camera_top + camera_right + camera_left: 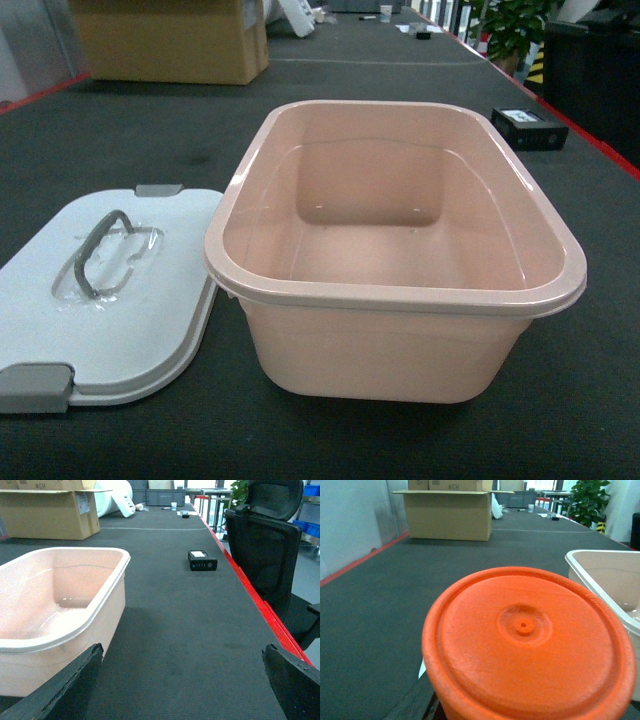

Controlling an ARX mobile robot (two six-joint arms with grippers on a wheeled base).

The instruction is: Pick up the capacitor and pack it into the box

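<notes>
The box (395,290) is standing open in the middle of the dark table (120,140), and nothing is lying inside it in the head view, so no packing is showing yet. Its white lid (110,300) is lying flat just to the left of it, handle upward. In the left wrist view a large orange cylinder (527,645), judged to be the capacitor, is filling the near foreground, end face toward the camera, with the box rim (600,575) to its right; it is probably being carried by the left gripper, whose fingers are hidden behind it, so their opening cannot be told. The right gripper (182,690) is standing wide open, holding nothing, its dark fingertips (60,690) still short of the box. Placing the cylinder in the box and fitting the lid are judged to remain.
</notes>
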